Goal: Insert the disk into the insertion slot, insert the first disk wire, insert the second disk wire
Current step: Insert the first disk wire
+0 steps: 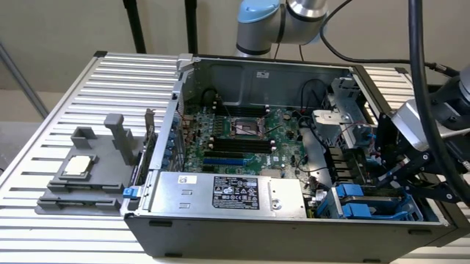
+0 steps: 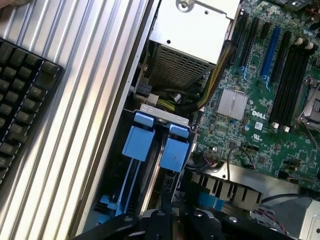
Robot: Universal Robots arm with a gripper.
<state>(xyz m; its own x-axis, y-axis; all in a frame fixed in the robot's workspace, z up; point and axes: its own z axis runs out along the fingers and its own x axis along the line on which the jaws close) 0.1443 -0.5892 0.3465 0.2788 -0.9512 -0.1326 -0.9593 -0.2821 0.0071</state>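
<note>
The insertion slot (image 2: 150,112) is the grey metal bay in a corner of the open computer case, fronted by two bright blue tabs (image 2: 137,142). In the exterior view the same insertion slot (image 1: 367,204) lies at the case's near corner on the exterior view's right. The disk is hidden; no labelled silver face shows among the blue rails. My gripper (image 2: 166,207) hangs just over the bay with its dark fingers closed on something small, pointing down beside the two blue rails. From outside, the gripper (image 1: 394,175) sits low over that corner. A bundle of thin wires (image 2: 212,162) lies beside the bay.
A silver box with a black label (image 1: 228,192) fills the case's front. The motherboard (image 1: 242,137) lies behind it. A grey fixture holding a chip (image 1: 79,168) stands on the ribbed table (image 1: 96,88) at the exterior view's left. A black keyboard (image 2: 22,95) rests on the table.
</note>
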